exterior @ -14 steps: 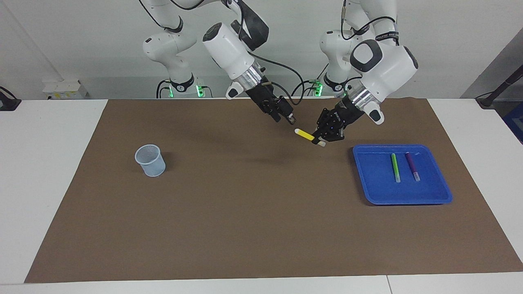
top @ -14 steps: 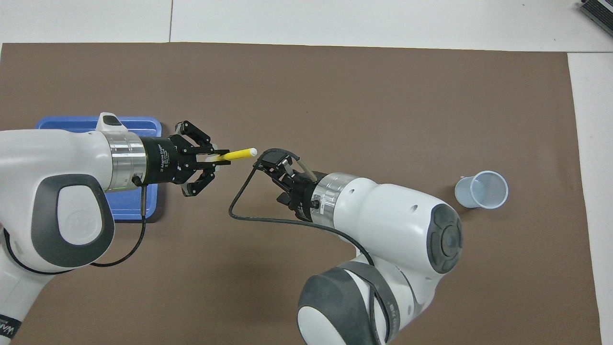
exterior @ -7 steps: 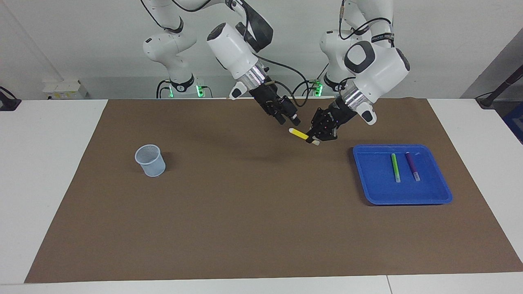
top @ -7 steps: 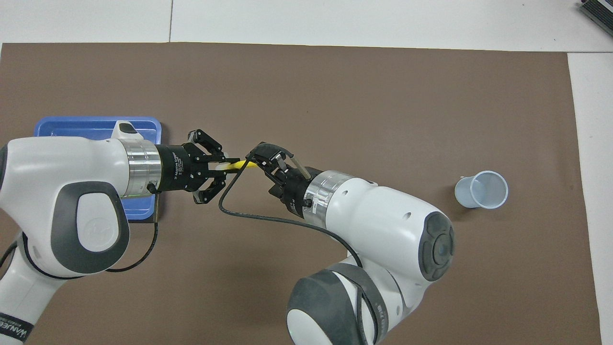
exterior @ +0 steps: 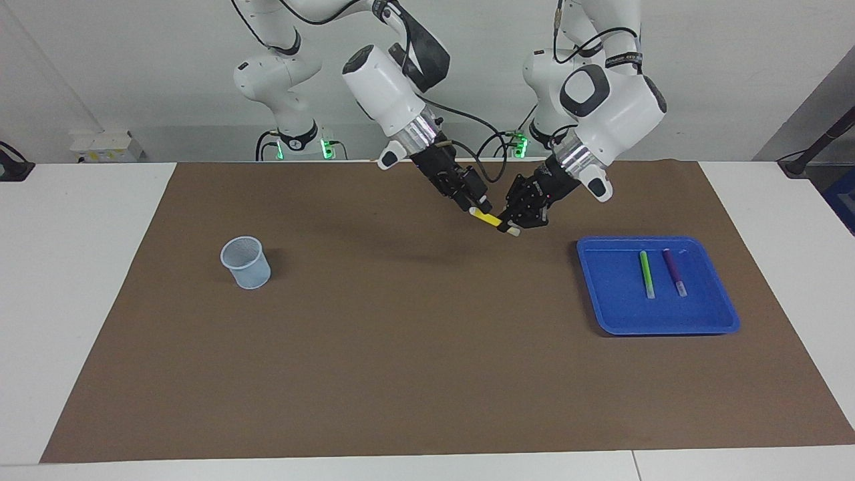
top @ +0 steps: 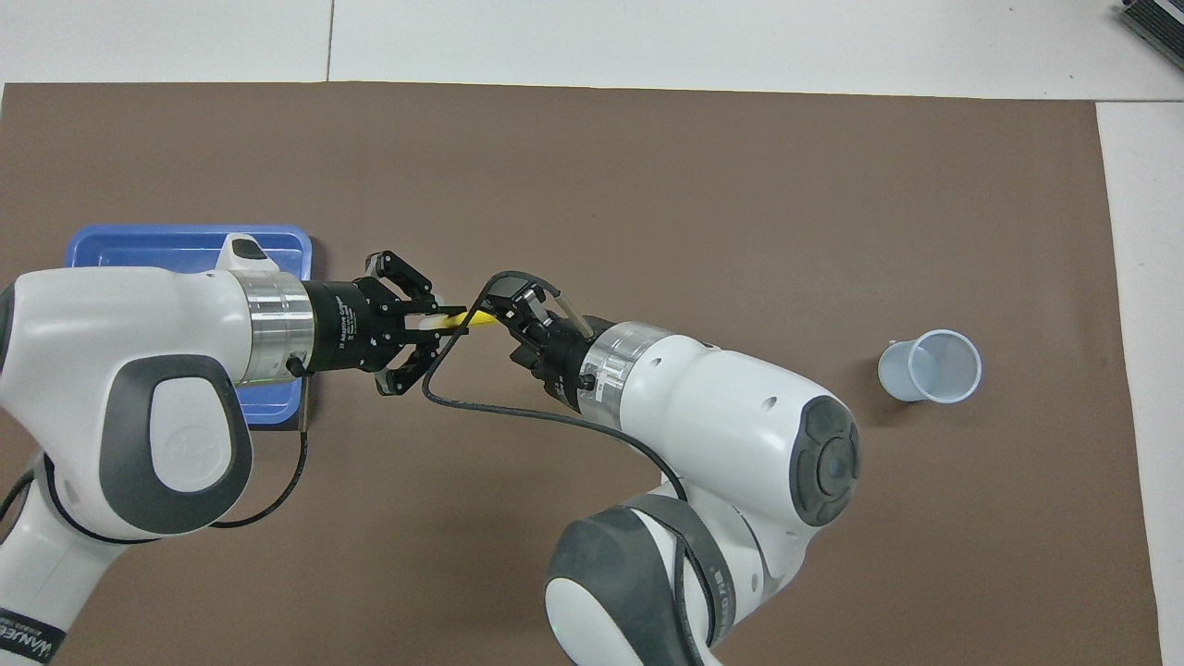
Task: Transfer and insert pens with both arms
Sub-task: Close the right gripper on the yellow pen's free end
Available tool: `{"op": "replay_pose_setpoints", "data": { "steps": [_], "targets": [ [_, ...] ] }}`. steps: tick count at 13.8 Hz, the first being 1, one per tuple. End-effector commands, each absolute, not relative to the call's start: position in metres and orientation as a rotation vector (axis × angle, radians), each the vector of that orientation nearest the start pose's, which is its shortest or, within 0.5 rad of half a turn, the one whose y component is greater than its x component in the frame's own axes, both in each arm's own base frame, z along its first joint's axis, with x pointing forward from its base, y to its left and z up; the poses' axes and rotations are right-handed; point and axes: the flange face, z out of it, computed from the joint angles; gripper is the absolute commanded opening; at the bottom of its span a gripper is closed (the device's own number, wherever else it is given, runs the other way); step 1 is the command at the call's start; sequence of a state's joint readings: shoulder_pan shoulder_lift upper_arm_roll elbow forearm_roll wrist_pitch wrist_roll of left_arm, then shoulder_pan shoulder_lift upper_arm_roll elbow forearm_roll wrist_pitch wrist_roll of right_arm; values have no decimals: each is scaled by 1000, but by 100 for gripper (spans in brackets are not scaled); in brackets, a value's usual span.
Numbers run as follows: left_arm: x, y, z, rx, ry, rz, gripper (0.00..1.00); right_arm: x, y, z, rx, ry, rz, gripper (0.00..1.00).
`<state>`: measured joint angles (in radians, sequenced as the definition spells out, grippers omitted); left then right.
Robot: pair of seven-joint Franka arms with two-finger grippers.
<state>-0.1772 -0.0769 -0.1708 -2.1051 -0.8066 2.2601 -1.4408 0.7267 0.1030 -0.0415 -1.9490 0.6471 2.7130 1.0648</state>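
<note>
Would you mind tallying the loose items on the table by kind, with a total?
Marker pens: 3 – yellow marker pen held in the air between the grippers, green marker pen and purple marker pen in the tray.
Blue plastic trays: 1
Pale translucent cups: 1
Total: 5

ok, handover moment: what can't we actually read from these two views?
- Green pen and purple pen: hidden overhead by the left arm, which also covers most of the blue tray.
</note>
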Motion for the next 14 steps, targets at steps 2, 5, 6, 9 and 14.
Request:
{"op": "replay_pose_setpoints", "data": {
  "steps": [2, 5, 6, 9, 14],
  "targets": [
    [502, -207, 483, 1766, 1769, -490, 0, 501, 382, 499, -2109, 1033, -75, 49],
    [502, -207, 483, 1766, 1771, -492, 0, 502, 382, 500, -2107, 1033, -78, 37],
    [501, -207, 484, 1766, 1770, -491, 0, 504, 379, 498, -2108, 1038, -77, 36],
    [501, -207, 484, 1766, 1770, -491, 0, 507, 376, 500, -2102, 1045, -83, 41],
    [500, -207, 487, 1764, 1766, -489, 0, 508, 378, 500, -2092, 1050, -79, 46]
  ]
}}
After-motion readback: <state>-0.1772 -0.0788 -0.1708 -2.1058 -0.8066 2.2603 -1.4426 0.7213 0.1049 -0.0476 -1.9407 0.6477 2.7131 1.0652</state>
